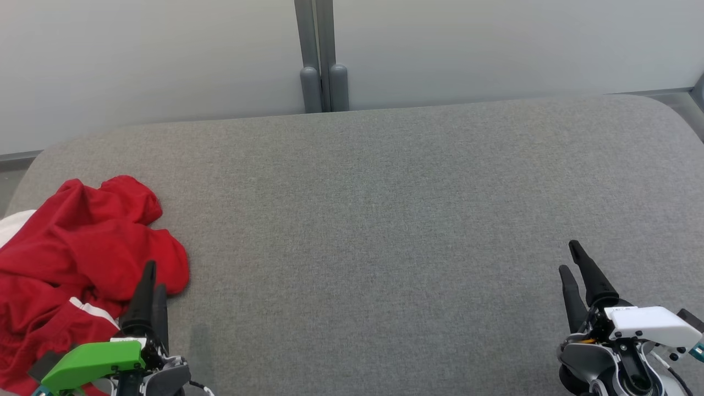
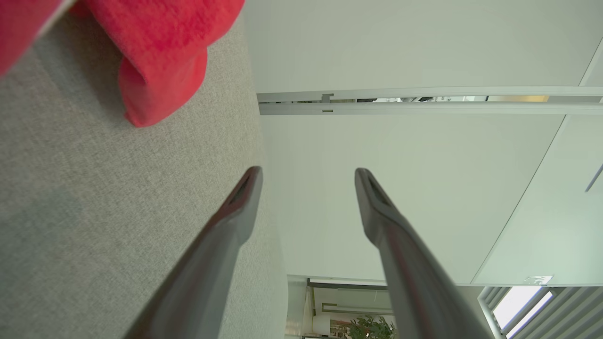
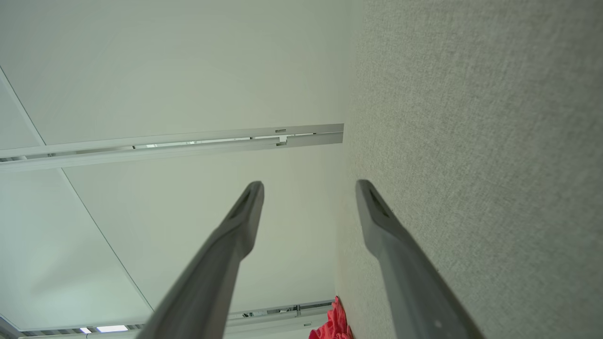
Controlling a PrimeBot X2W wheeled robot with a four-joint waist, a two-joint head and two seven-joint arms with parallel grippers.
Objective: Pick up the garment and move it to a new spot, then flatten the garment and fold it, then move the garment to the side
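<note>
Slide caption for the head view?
Crumpled red garment at left end of grey surface, beside open left gripper; open right gripper far right.

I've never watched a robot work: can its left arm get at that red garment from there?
Probably yes. The left gripper is open and sits right beside the red garment, with bare grey surface and nothing else between them.

garment [image 1: 82, 242]: soft cloth | cushion [image 1: 385, 220]: matt coarse-woven fabric | fingers [image 2: 221, 245]: smooth, slight sheen
</note>
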